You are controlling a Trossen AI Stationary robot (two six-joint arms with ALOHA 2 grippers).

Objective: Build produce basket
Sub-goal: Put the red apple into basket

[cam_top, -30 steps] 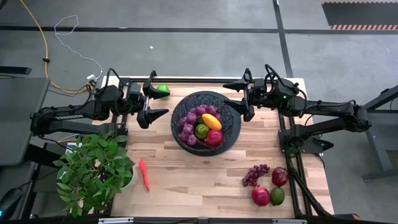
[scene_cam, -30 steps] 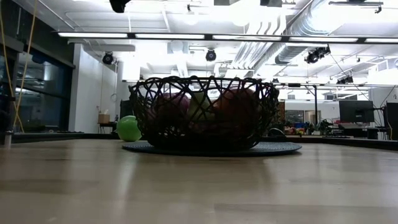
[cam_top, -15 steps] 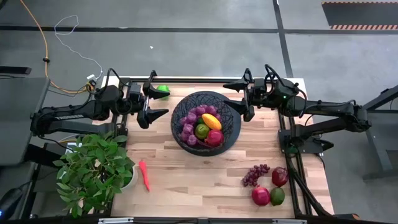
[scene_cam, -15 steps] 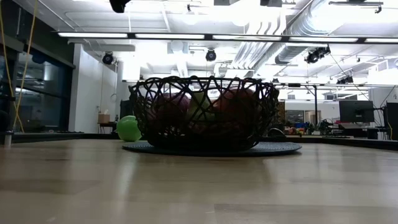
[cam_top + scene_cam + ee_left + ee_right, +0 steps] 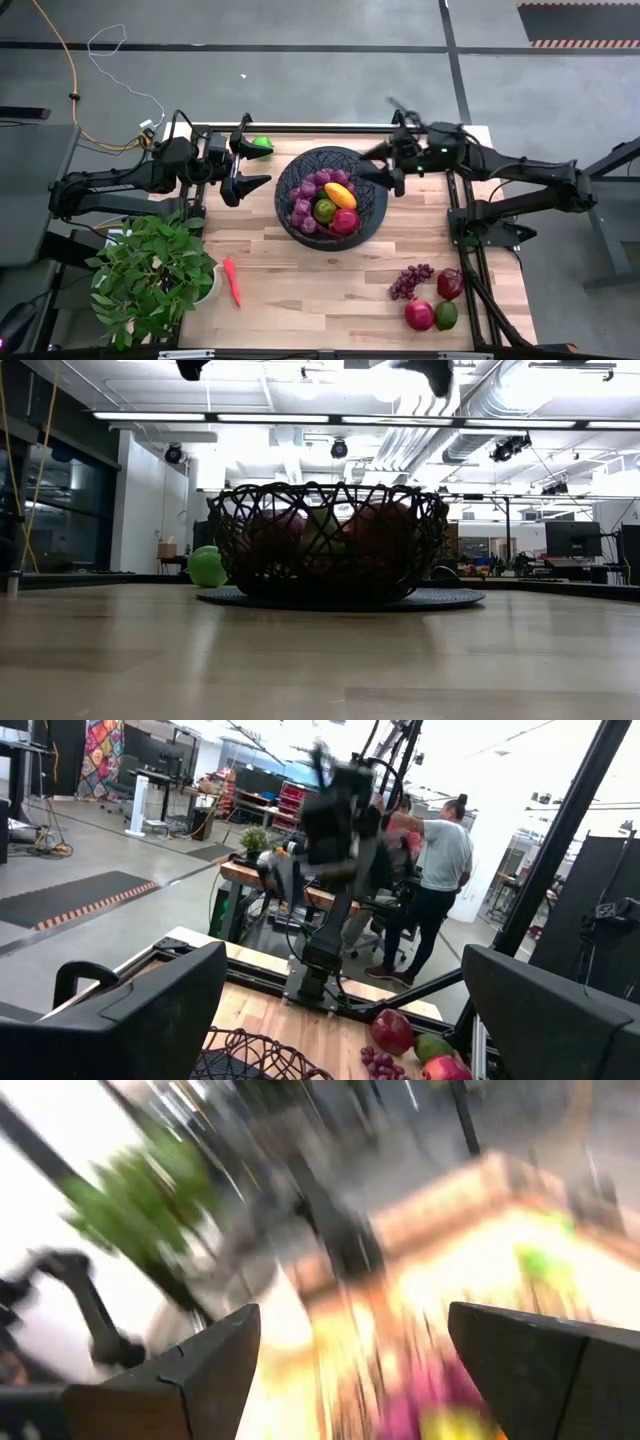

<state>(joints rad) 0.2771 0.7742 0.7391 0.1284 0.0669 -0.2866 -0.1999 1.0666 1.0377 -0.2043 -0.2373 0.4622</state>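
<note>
A pale butcher-block table (image 5: 330,270) stood on grey concrete floor, and the low view looked across it into a bright hall with ceiling lights, ducts and distant desks. In the left wrist view a person in a light shirt (image 5: 440,860) stood beyond the table's far end.

The black mesh basket (image 5: 370,222) sat on the table's rear half, and everything else is placed from it. The left gripper (image 5: 243,161) hovered just beside the basket's left rim, its fingers spread wide, pointing toward the basket. The right gripper (image 5: 388,163) hung at the basket's upper right rim, blurred with motion, its fingers also spread apart with nothing between them.

Inside the basket lay four pieces: a purple grape bunch (image 5: 308,195), a yellow-orange mango (image 5: 340,194), a green round fruit (image 5: 324,210) and a red round fruit (image 5: 344,221).

Outside it were six more. One green fruit (image 5: 262,143) rested behind and left of the basket, beside the left gripper. One slim red-orange pepper (image 5: 232,280) lay well in front and to the left, next to a leafy potted plant (image 5: 150,275). Well in front and to the right sat a second grape bunch (image 5: 409,280), two dark red fruits (image 5: 450,283) (image 5: 419,315) and one green-red fruit (image 5: 446,315), close together.
</note>
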